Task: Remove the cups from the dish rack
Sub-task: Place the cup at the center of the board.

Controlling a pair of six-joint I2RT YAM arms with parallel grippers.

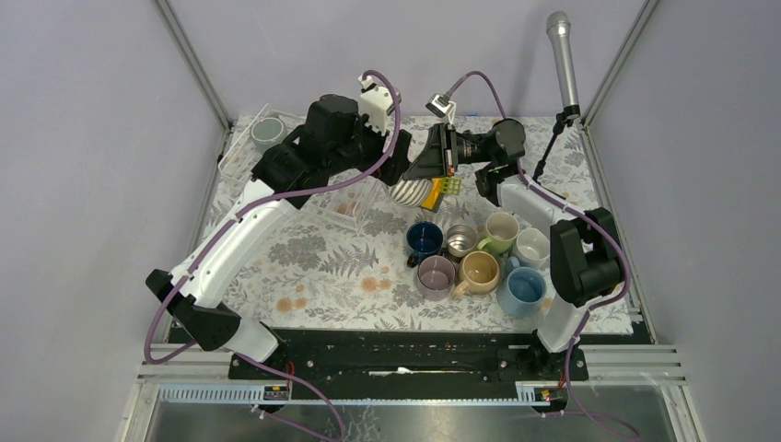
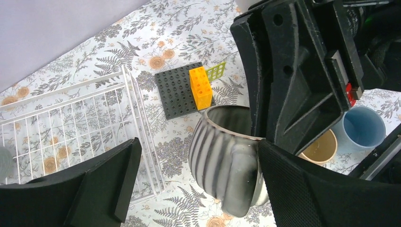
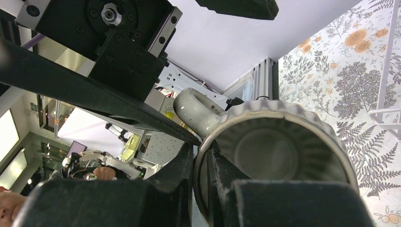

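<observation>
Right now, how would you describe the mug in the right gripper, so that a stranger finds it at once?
Look at the far middle of the table, next to the yellow block. There the right gripper pinches the rim of the ribbed mug. Unlike the smooth mugs grouped nearer, it has grey-white ridges.

Two arms on show: the left white-shelled arm (image 1: 235,241) and the right white-shelled arm (image 1: 527,197), chunky black joints at each bend, thin purple cables (image 1: 400,118) looping alongside. Up close: matte black wedge-shaped fingers (image 2: 106,187), small red tab (image 2: 349,89), silver screw heads (image 3: 109,13)
</observation>
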